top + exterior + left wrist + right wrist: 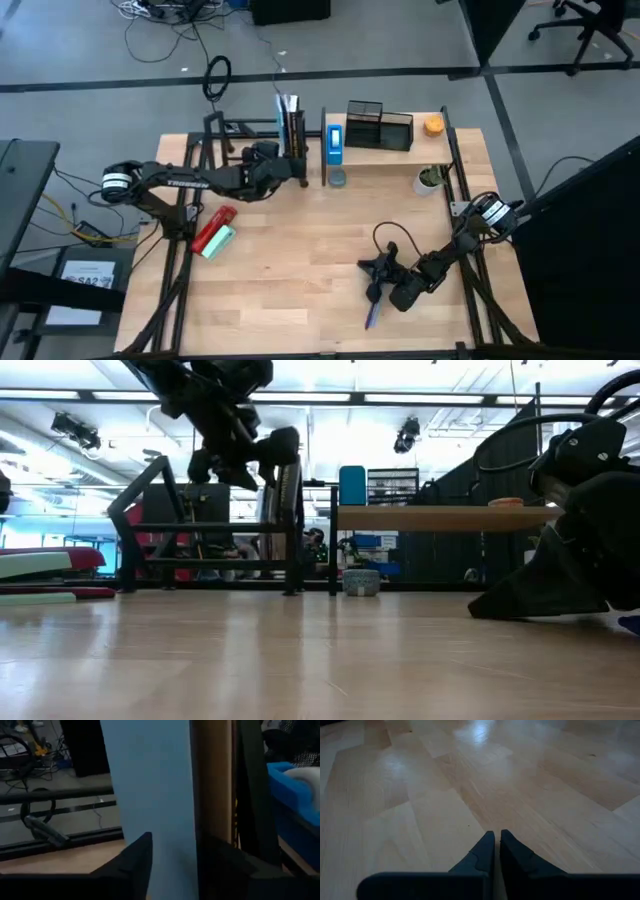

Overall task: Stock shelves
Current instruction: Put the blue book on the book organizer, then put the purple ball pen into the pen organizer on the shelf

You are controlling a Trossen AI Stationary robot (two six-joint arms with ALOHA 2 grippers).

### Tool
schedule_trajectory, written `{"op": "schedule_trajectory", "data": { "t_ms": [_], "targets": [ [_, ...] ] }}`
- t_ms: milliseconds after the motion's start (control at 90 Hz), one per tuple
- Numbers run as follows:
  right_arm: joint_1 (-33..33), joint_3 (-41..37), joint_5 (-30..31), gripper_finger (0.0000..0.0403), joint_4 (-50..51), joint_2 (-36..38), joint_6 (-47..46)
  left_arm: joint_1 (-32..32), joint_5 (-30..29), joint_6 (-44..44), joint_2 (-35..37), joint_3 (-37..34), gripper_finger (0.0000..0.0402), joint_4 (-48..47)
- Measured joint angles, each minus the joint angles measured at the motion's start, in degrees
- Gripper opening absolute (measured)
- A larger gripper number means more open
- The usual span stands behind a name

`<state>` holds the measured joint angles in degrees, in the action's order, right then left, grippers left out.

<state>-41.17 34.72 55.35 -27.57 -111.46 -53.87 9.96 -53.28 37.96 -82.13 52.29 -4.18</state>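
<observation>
Scene: a wooden counter (300,270) seen from above, with two dark robot arms, one at each side.
Left gripper: the left gripper (298,168) is at the far side of the counter, its two dark fingers (131,865) closed on a thin, flat pale blue item (152,790), possibly a book or folder.
Right gripper: the right gripper (494,845) lies low on the near right of the counter, fingers pressed together and holding nothing; this arm waits.
Shelves: the open black metal-tube rack (225,135) stands at the far left; the light wood-board shelf (385,150) stands just beside it at the far right, already carrying a blue box (335,140), a black mesh organizer (378,125) and an orange object (433,125).
Item's position: in the left gripper, at the rack's right end, beside the wood shelf's left upright.
Item's direction: upright, long axis vertical, thin edge up, flat faces toward the two sides.
Doing the step well: it should probably stay vertical and slide straight in, clear of the uprights, and be let go only once its lower edge rests.
Still unstocked: a red and green package (213,235) and a blue pen (371,316) lie on the counter.
</observation>
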Motion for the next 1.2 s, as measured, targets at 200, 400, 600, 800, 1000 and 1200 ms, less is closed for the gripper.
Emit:
{"op": "schedule_trajectory", "data": {
  "t_ms": [200, 400, 600, 800, 1000, 1200],
  "targets": [
    [0.0, 0.0, 0.0, 0.0, -0.01, 0.0, 0.0, 0.0, 3.0, -7.17, 0.0, 2.95, 0.0174, -0.07],
    [0.0, 0.0, 0.0, 0.0, 0.0, 0.0, 0.02, -0.02, 3.25, -12.11, 0.02, 6.97, 0.0173, -1.44],
    [0.0, 0.0, 0.0, 0.0, 0.02, 0.0, 0.02, -0.02, 3.46, -14.61, 0.02, 10.08, 0.0173, -3.42],
    [0.0, 0.0, -0.02, 0.0, 0.12, 0.0, 0.02, -0.68, 5.46, -15.32, 0.02, 14.99, 0.0172, -12.79],
    [0.0, 0.0, -0.01, 0.0, 0.19, 0.0, 0.11, -5.85, 6.33, -16.78, 0.07, 21.33, 0.0172, -24.59],
    [0.0, -0.02, 0.04, 0.0, -0.49, 0.45, 1.17, -16.57, 10.49, -15.28, 0.09, 23.23, 0.0172, -26.89]
  ]
}}
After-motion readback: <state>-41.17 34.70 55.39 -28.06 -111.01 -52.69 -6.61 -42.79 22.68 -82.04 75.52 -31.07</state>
